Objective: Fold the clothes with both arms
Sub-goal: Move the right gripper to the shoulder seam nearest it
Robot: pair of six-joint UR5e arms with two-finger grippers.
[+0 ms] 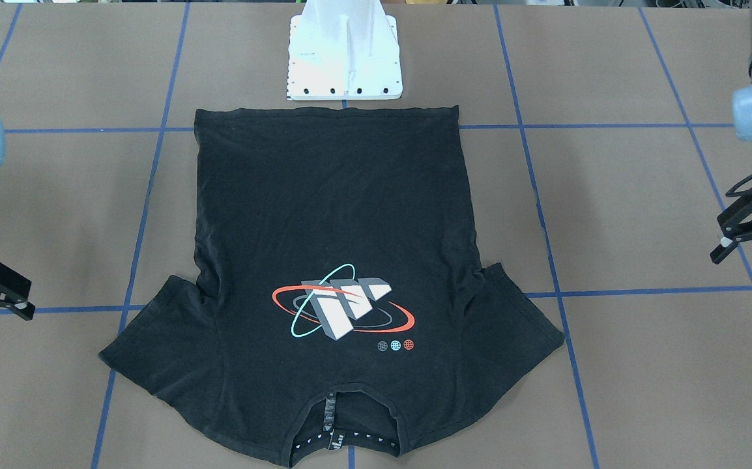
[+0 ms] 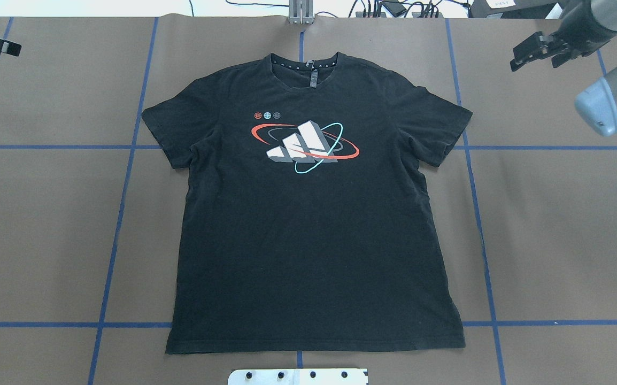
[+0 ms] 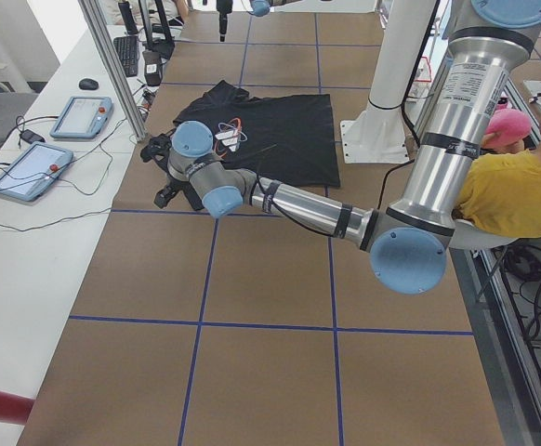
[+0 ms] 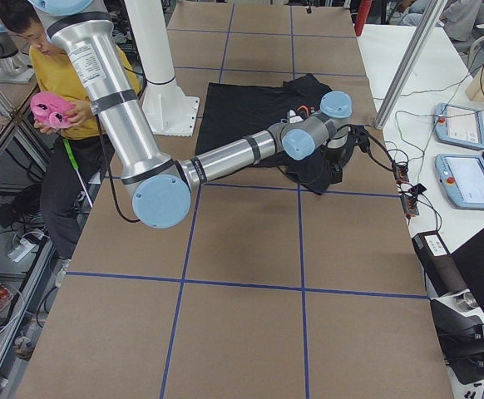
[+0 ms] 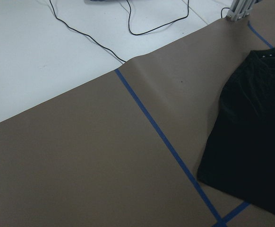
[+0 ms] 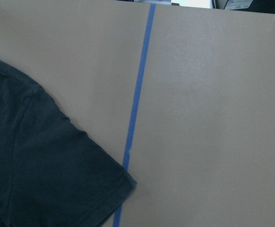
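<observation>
Desk (image 2: 46, 230): covered in brown paper with a grid of blue tape lines; it filled the overhead view.
Left arm (image 3: 308, 209): the near, large arm in the left side view, stretched low over the desk from right to centre, with its wrist near the shirt's sleeve.
Right arm (image 4: 225, 158): the near arm in the right side view, stretched out the same way toward the shirt's other sleeve.
T-shirt (image 2: 314, 224): lay flat and spread in the centre of the overhead view. Both sleeves were out, the collar was at the top of the frame and the hem at the bottom, just short of the pedestal. Neither end effector touched it.
Pedestal (image 1: 345, 55): white and bolted, at top centre of the front-facing view.
Left end effector (image 1: 751, 264): at the right edge of the front-facing view, fingers spread and holding nothing, well apart from the nearest sleeve.
Right end effector (image 2: 536, 61): at the upper right of the overhead view, fingers spread and empty, up and to the right of the sleeve and clear of it.
Logo (image 2: 306, 145): white, red-orange and teal, facing up on the chest.
</observation>
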